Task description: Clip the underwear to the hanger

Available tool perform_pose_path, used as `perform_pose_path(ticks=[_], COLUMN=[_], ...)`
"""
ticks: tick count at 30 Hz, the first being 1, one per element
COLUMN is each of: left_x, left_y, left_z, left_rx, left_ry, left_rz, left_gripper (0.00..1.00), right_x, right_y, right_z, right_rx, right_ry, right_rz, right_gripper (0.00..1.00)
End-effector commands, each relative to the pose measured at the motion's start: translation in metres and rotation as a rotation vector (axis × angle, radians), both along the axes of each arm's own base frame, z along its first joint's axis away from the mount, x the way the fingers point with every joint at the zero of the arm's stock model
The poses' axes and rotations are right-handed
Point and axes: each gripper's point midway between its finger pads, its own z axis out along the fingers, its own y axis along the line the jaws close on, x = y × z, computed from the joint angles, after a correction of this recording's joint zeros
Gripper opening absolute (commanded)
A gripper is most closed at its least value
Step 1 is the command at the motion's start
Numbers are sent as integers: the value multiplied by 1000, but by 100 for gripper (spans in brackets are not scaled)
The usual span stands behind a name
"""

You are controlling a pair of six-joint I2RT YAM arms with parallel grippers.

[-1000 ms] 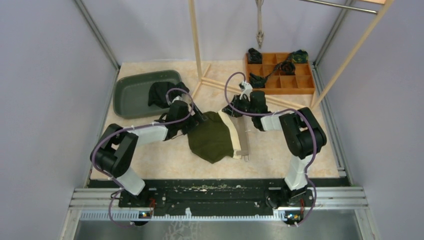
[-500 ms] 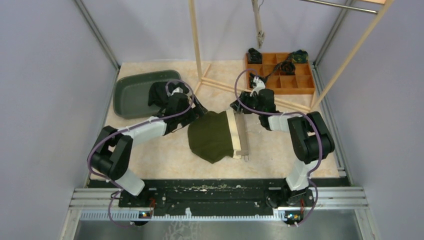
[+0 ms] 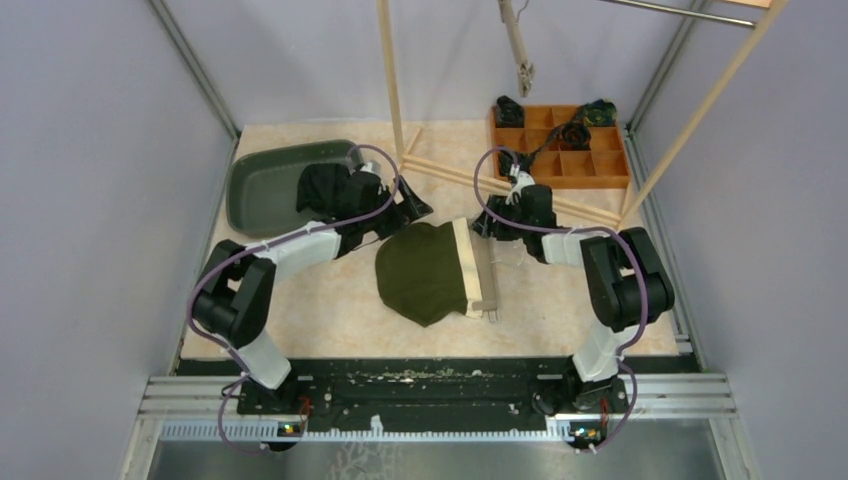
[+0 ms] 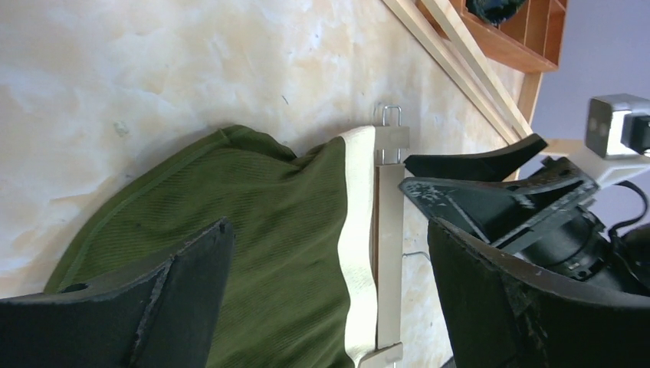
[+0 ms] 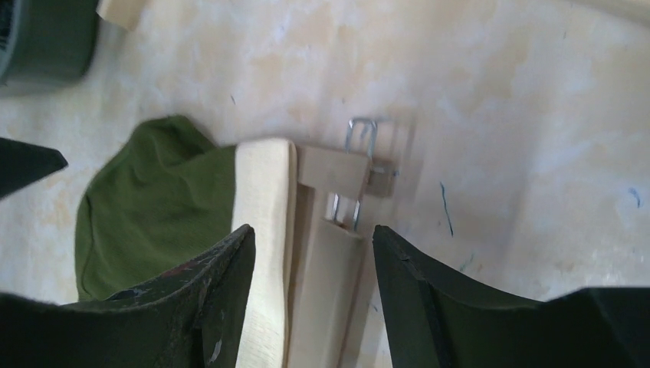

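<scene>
The green underwear (image 3: 420, 272) lies flat on the table, its cream waistband (image 3: 463, 262) against the left side of the beige hanger (image 3: 486, 275). My left gripper (image 3: 412, 206) hovers open just beyond the garment's far edge; in its wrist view the underwear (image 4: 253, 230) and the hanger (image 4: 389, 253) show between the wide jaws of the left gripper (image 4: 326, 230). My right gripper (image 3: 487, 222) is open over the hanger's far end. In the right wrist view the right gripper (image 5: 313, 234) straddles the hanger bar (image 5: 329, 264) below its metal clip (image 5: 360, 134), holding nothing.
A grey tray (image 3: 262, 180) with a dark garment (image 3: 320, 185) sits at the far left. A wooden compartment box (image 3: 560, 165) with dark items stands at the far right. Wooden rack legs (image 3: 392, 80) cross the back, and another hanger (image 3: 520, 60) hangs there.
The right gripper has opened and drawn back from the hanger's far clip. The left gripper has pulled away from the underwear toward the far side. The waistband's far end has shifted right, against the hanger; the hanger stays put.
</scene>
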Motion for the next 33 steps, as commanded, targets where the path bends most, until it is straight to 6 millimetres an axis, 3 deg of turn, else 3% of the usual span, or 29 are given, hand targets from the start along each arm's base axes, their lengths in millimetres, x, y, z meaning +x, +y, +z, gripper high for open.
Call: perform_pose_path(ticks=[1,7,18,27,29,33], left_x=[4,1,0,-1,0,0], left_y=[-19,-24,-25,-24,-23,-23], left_z=[14,12,15,12,13,14], left_rx=[-66,-85,-93,-84,-82,-81], left_ry=[-41,-37,-50,-47,-49,-52], left_rz=[-82,-110,-125,-119,-118,-117], left_gripper=[99,99,99,99,99,100], right_x=[-7,-16,-26,-26,-25,-26], right_y=[-6,-4,6,7,6,10], right_z=[4,-6,-14,-20,-20,-19], right_rx=[-15,-9,40,47,51,76], right_ry=[-8,26,77,125,127,128], right_rz=[12,43,105,148,154,171], right_gripper=[58,57,38,37,32,12])
